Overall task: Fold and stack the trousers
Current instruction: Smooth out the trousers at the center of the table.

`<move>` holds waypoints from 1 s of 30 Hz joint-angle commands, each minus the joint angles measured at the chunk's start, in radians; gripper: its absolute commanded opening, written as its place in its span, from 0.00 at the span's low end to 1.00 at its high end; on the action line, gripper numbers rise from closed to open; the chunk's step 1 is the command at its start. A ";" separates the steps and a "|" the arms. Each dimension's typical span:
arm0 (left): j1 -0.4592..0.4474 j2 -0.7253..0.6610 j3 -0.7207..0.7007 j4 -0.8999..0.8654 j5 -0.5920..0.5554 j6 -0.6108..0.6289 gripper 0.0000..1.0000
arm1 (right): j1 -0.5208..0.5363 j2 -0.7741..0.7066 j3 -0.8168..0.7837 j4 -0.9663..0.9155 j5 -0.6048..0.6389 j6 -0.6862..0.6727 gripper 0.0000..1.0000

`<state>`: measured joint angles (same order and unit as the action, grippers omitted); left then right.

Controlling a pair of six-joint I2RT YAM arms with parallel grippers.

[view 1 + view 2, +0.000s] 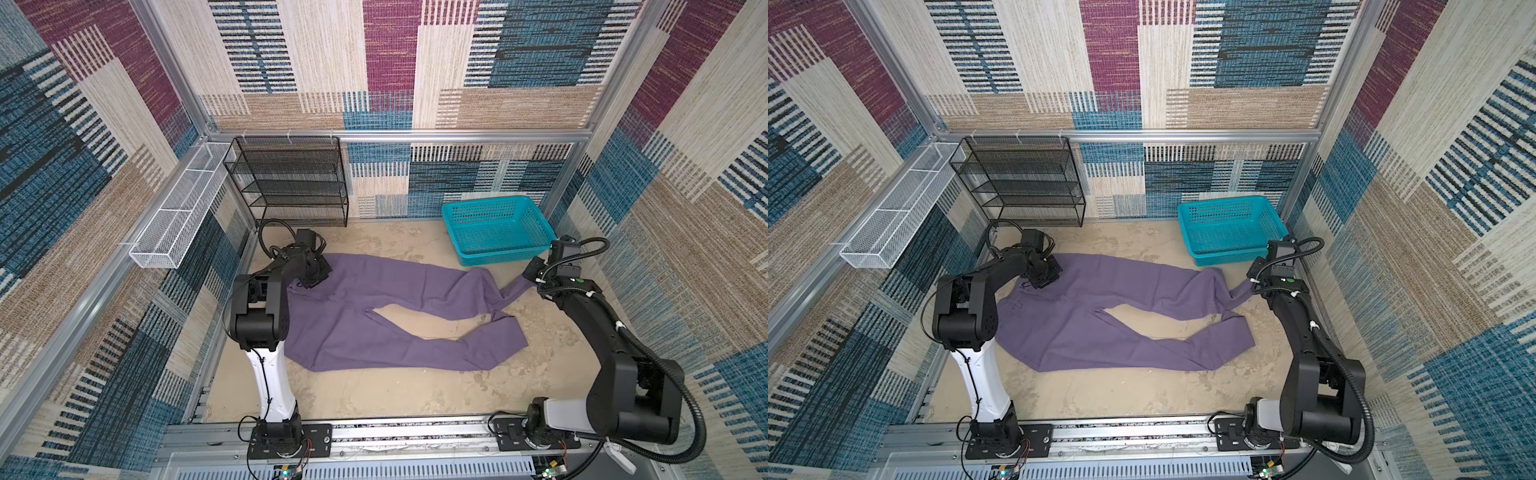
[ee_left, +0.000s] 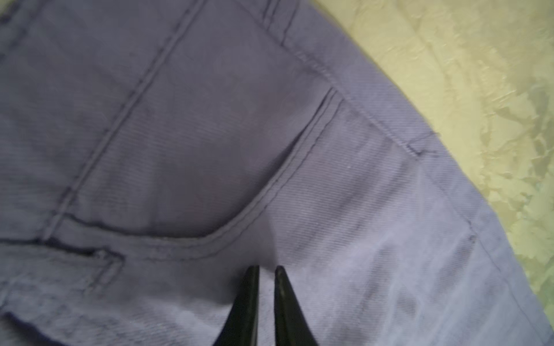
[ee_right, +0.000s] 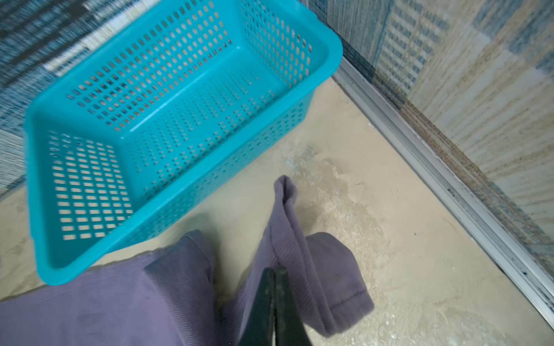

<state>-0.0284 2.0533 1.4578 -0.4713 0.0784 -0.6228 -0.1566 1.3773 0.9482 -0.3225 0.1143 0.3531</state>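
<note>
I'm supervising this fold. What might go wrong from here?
1. The right gripper pinches only a bunched corner of the trousers at one hem; it may slip or fold crooked.
2. The teal basket sits close beside that hem, so lifting could knock it.
3. The legs lie splayed apart, so a fold now may come out uneven.

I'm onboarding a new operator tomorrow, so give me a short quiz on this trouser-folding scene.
1. True or false: the teal basket holds folded clothes.
2. The right tool is shut on: A) a leg end of the trousers; B) the waistband; C) the basket's rim.
3. Fill in: the left tool is at the trousers' ___ end.
Key: 1 false, it is empty; 2 A; 3 waist.
</note>
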 commanded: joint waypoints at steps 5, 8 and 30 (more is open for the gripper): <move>0.002 -0.011 0.015 0.001 -0.002 0.013 0.16 | -0.007 0.095 0.030 0.007 0.118 0.005 0.00; 0.003 -0.015 0.009 0.005 -0.002 0.015 0.16 | -0.020 0.106 0.084 0.004 0.148 0.006 0.00; 0.069 0.017 -0.003 -0.016 -0.060 0.006 0.15 | -0.127 0.240 0.208 -0.022 0.030 -0.012 0.44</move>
<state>0.0273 2.0701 1.4559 -0.4385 0.0898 -0.6231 -0.2836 1.6470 1.1687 -0.3626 0.1921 0.3252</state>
